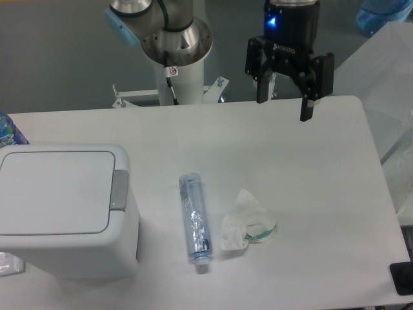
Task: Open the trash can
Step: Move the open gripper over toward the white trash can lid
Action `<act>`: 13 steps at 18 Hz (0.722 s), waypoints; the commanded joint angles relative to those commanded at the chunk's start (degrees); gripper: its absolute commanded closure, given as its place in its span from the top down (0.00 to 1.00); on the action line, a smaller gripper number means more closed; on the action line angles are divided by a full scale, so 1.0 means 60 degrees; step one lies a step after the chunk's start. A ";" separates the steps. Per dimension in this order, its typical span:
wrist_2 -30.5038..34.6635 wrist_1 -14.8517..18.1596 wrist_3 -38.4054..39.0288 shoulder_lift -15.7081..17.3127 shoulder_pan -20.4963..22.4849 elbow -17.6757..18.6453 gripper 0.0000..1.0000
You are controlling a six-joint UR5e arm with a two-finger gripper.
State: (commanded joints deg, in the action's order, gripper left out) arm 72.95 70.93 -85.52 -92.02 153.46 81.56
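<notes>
The trash can point(64, 213) is a large boxy white bin at the left front of the table. Its flat lid point(55, 190) lies shut, and the grey push-button tab point(119, 190) sits on its right edge. My gripper point(284, 106) hangs above the back right of the table, far to the right of and behind the can. Its two black fingers are spread apart and hold nothing.
A crushed clear plastic bottle point(195, 221) lies right of the can. A crumpled white tissue with a green bit point(245, 223) lies beside it. The arm's base point(175, 51) stands behind the table. A blue-labelled bottle point(8, 131) shows at the left edge.
</notes>
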 joint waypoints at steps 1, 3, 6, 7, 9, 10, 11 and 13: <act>0.0000 -0.0015 0.0000 0.0000 0.0000 0.0000 1.00; 0.0000 -0.0015 0.0015 0.0000 -0.0015 0.0000 1.00; -0.0160 0.0000 0.0189 -0.0029 -0.0189 -0.0029 1.00; -0.0321 0.0000 0.0611 -0.0102 -0.0335 -0.0015 1.00; -0.0847 -0.0625 0.1971 -0.0336 -0.0658 -0.0015 1.00; -0.0864 -0.0891 0.2790 -0.0366 -0.0775 0.0044 1.00; -0.0864 -0.0937 0.3363 -0.0352 -0.0863 0.0059 1.00; -0.0864 -0.1069 0.4477 -0.0381 -0.1083 0.0059 1.00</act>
State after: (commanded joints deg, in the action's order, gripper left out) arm 67.76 64.52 -58.66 -94.31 146.96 81.91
